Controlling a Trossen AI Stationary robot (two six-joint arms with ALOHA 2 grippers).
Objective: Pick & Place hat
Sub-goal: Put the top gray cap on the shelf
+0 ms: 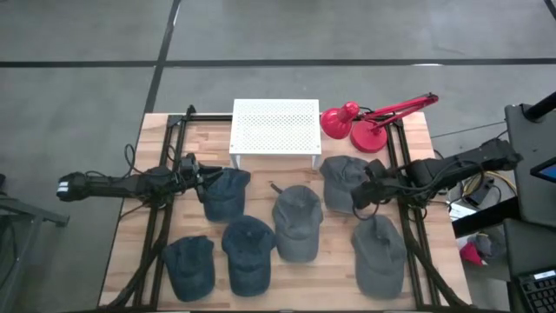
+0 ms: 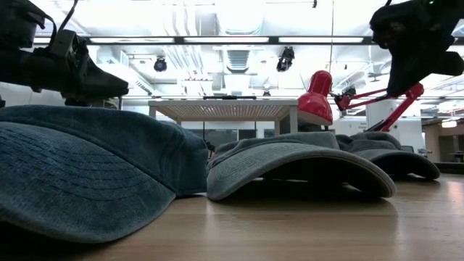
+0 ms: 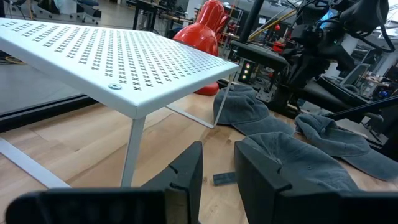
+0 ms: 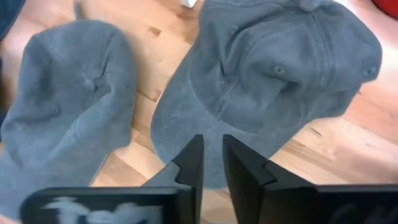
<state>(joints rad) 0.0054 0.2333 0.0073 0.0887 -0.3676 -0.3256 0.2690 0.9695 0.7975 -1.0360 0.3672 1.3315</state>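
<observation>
- Six hats are lying in front of the white rack (image 1: 274, 127) — the right gripper (image 1: 363, 193) is hovering nearly closed over the grey hat (image 1: 343, 181) beside the red lamp (image 1: 365, 122).
- Closing on the neighbouring hat (image 1: 298, 222) or snagging loose fabric is looking unlikely; the left gripper (image 1: 201, 176) is waiting, narrowly parted, empty.

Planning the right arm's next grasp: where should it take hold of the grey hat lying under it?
Probably the brim edge of the grey hat, from above: the right gripper hangs over it, fingers slightly apart, and the thin brim suits them better than the soft crown.
</observation>
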